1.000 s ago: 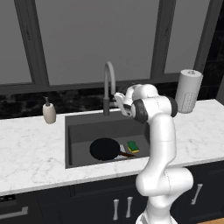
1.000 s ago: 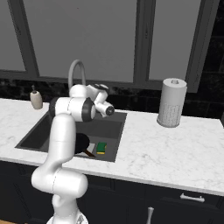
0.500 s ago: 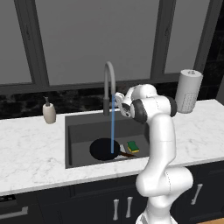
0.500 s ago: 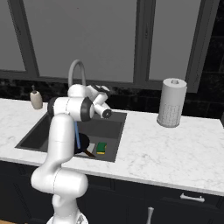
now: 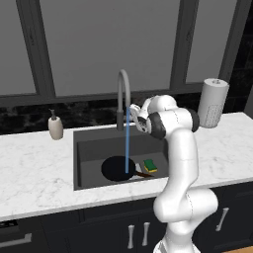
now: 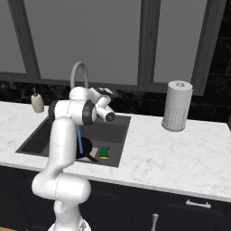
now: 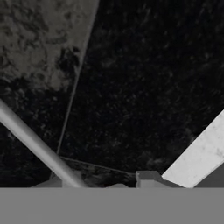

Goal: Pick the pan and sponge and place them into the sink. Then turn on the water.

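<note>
Marble counter (image 5: pixel 34 173) surrounds sink (image 5: pixel 89 148) (water (image 5: pixel 127 143) running).

White glossy arm (image 5: pixel 180 163), rounded segments w/ dark grey joint rings; bulbous white base; small dark-tipped hand.

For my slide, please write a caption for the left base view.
Water runs from the faucet onto the pan in the sink, sponge beside it.

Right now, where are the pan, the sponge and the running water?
pan (image 5: pixel 114 168), left base view, on its black round bottom.
sponge (image 5: pixel 150 165), left base view, on its green top.
water (image 5: pixel 127 141), left base view, midway down the blue stream.
</note>
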